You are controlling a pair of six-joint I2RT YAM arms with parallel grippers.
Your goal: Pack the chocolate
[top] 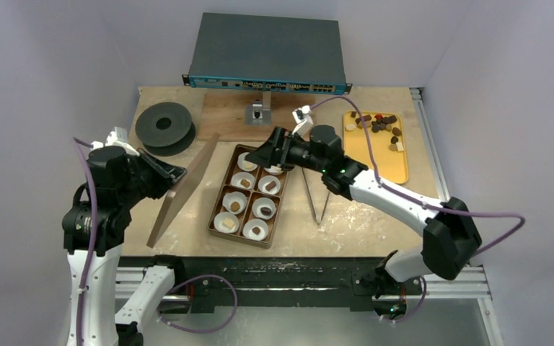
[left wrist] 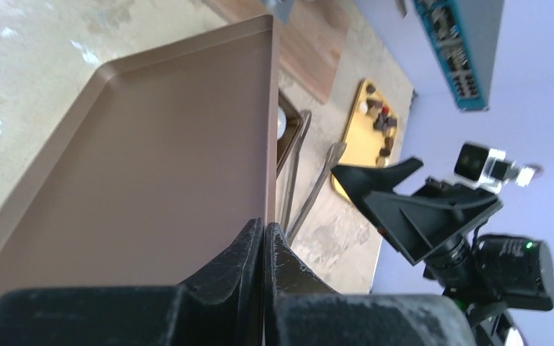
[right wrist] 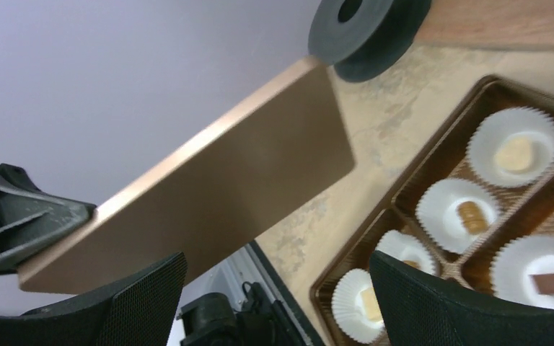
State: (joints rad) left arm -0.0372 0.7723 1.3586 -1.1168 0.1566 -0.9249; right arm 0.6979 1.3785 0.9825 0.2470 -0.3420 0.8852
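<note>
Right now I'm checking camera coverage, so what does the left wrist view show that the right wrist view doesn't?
Only left wrist: the yellow tray of loose chocolate, the tongs and the blue-fronted rack unit. Only right wrist: chocolate pieces sitting in paper cups inside the box, and the black spool. Both: the brown lid clamped by the left gripper, plus some of the box.

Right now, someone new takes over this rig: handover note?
Left gripper: shut on the edge of the lid, which is held tilted beside the box.
Right gripper: open, empty, above the box's far end.
Done: chocolate in each of the paper cups that show; one far cup is hidden.
Left: more pieces loose on the yellow tray; check the hidden cup, then lid on.
</note>
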